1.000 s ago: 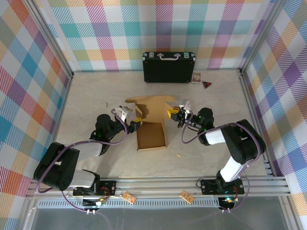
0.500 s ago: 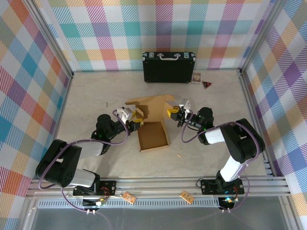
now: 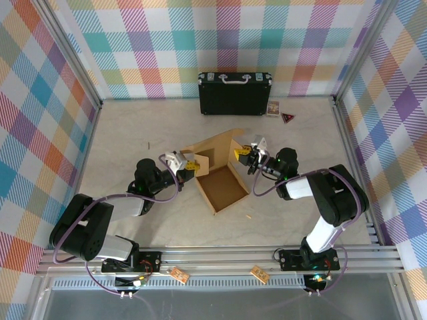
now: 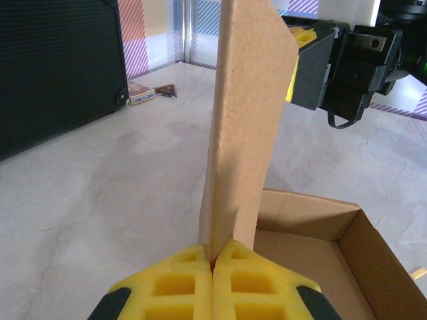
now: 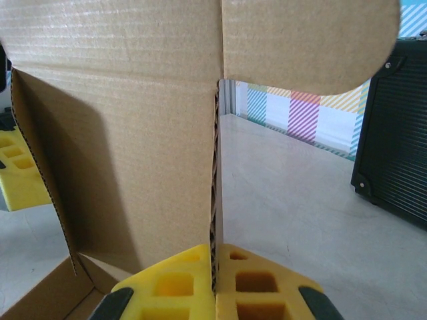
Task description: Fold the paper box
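Observation:
The paper box (image 3: 222, 187) is a brown cardboard tray lying skewed mid-table, with its lid panel (image 3: 215, 148) raised at the far side. My left gripper (image 3: 193, 165) is shut on an upright side flap (image 4: 245, 133); the yellow fingertips (image 4: 233, 257) pinch its lower edge. My right gripper (image 3: 241, 155) is shut on the lid's other edge (image 5: 216, 173), whose corrugated rim stands between the pads (image 5: 180, 267). Inside the left wrist view the open tray (image 4: 313, 260) lies to the right, and the right gripper's black body (image 4: 340, 60) shows behind the flap.
A black hard case (image 3: 235, 93) with a silver handle stands against the back wall. A small card box (image 3: 273, 108) and a dark triangle (image 3: 287, 118) lie to its right. Checked walls enclose the table; a metal rail (image 3: 220, 257) runs along the near edge.
The left gripper closed on the side flap. The box turned, its near end swinging to the right, and the lid panel stayed raised. The right gripper kept its hold.

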Controlling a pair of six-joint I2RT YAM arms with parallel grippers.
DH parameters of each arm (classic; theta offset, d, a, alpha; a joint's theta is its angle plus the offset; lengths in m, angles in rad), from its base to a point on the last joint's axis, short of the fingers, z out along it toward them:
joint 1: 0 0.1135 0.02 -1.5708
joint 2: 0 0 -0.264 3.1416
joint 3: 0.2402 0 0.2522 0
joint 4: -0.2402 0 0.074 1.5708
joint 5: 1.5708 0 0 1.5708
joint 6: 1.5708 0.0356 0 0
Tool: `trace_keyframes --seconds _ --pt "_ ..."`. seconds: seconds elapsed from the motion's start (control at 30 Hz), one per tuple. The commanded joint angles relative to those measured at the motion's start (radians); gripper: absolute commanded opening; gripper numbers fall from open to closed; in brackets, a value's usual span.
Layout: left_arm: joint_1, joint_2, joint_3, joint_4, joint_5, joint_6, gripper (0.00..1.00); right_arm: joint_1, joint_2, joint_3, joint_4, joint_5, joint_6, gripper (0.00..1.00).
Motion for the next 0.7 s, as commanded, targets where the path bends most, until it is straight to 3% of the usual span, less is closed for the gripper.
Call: trace_keyframes --seconds 0.0,0.03,0.2,0.27,0.33,0.5,0.67 --pt "-0.02 -0.007 0.057 0.024 0.009 -0.012 0.02 0.039 0.013 0.017 0.013 -0.162 0.019 0.0" --pt "-0.02 -0.006 0.06 0.02 0.006 -0.013 0.06 0.039 0.015 0.02 0.012 -0.166 0.018 0.0" --pt "-0.024 -0.002 0.075 -0.004 -0.034 -0.025 0.49 0.039 0.02 0.026 0.008 -0.188 0.026 0.0" --pt "-0.027 -0.002 0.075 -0.007 -0.049 -0.019 0.55 0.039 0.021 0.029 0.009 -0.195 0.027 0.0" --pt "-0.027 -0.002 0.078 -0.011 -0.05 -0.011 0.5 0.039 0.023 0.031 0.007 -0.198 0.03 0.0" --pt "-0.028 0.007 0.101 -0.048 -0.043 -0.009 0.1 0.039 0.022 0.031 0.005 -0.203 0.031 0.0" --pt "-0.03 0.0 0.103 -0.059 -0.038 -0.009 0.0 0.04 0.024 0.033 0.003 -0.206 0.035 0.0"
